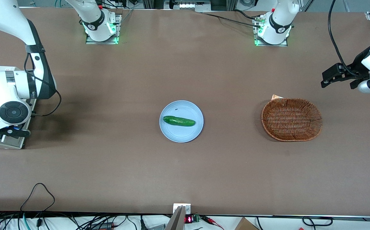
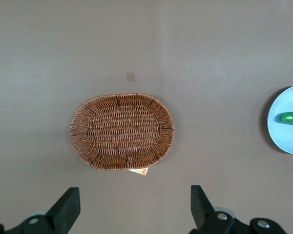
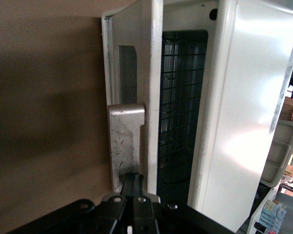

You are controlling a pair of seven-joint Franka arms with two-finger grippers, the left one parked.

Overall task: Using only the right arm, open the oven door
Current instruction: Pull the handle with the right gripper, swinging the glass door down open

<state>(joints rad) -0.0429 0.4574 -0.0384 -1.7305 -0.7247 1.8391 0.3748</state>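
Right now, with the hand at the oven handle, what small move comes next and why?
Probably keep pulling the handle outward and down. The hand looks shut on it, and the oven door is only slightly ajar, the rack showing through a narrow gap.

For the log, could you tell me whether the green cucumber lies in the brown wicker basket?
No, the green cucumber lies on the light blue plate; the brown wicker basket holds none.

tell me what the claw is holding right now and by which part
The claw looks shut on the oven door, gripping its silver bar handle near one end. The door is already pulled ajar, showing the wire rack inside.
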